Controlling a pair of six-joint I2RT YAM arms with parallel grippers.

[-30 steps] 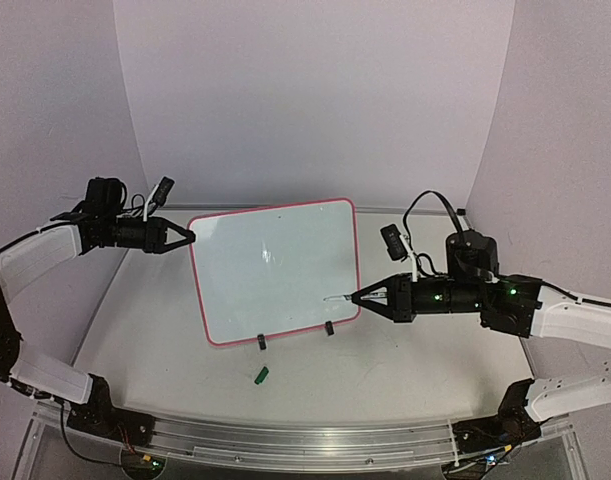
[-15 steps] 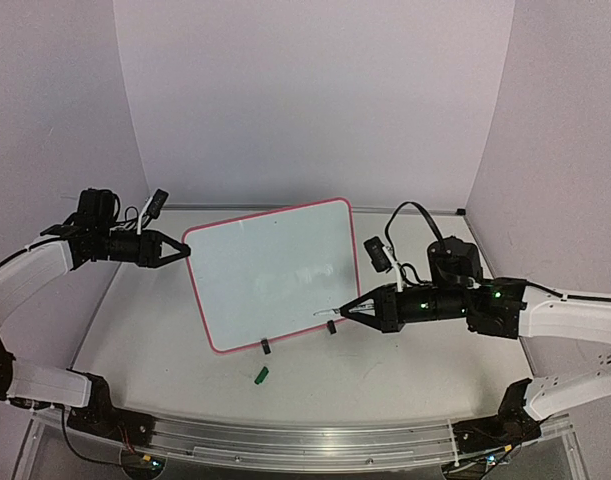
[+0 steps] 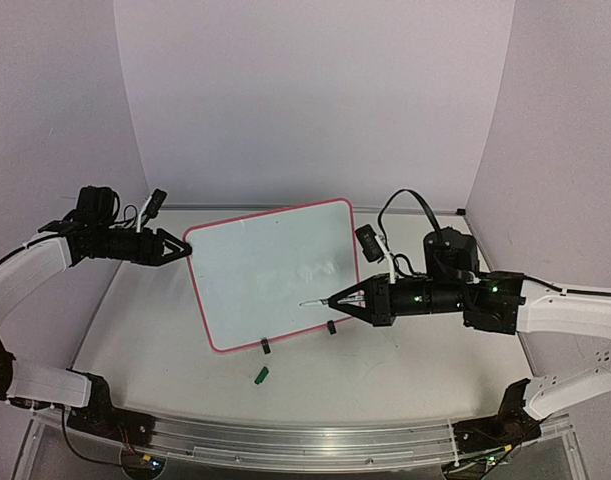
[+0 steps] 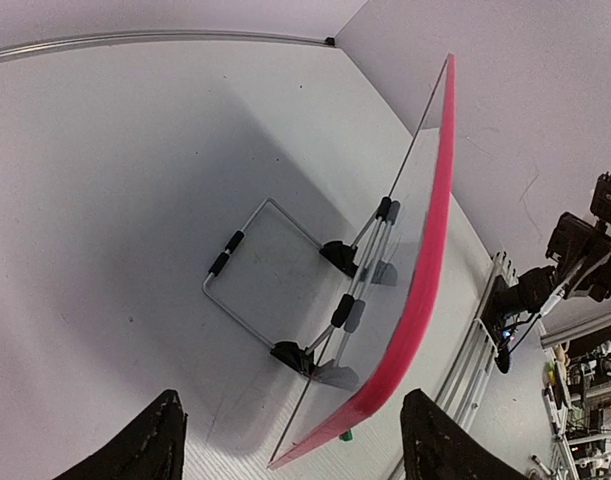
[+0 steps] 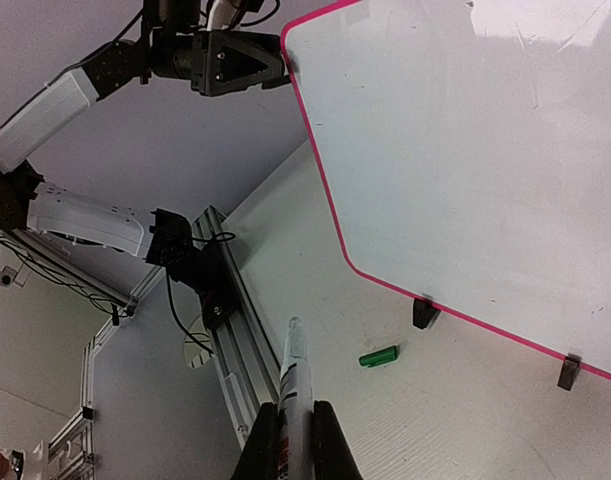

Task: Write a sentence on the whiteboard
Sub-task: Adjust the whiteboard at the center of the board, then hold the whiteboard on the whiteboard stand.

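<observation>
The whiteboard stands tilted on two black clip feet, its pink-red frame edge-on in the left wrist view. The sentence is not in view: the board's face is white with faint smudges only. My left gripper is open at the board's left edge, its jaws standing wide on either side of the frame without touching it. My right gripper is shut on a white marker. The marker's tip points left in front of the board's lower right part.
A green marker cap lies on the table in front of the board, also seen in the right wrist view. A wire stand props the board from behind. An aluminium rail runs along the near edge. Lilac walls enclose the table.
My left gripper has opened and let go of the board's left edge after shifting it slightly left. My right gripper carried the marker leftward, in front of the board's lower right.
</observation>
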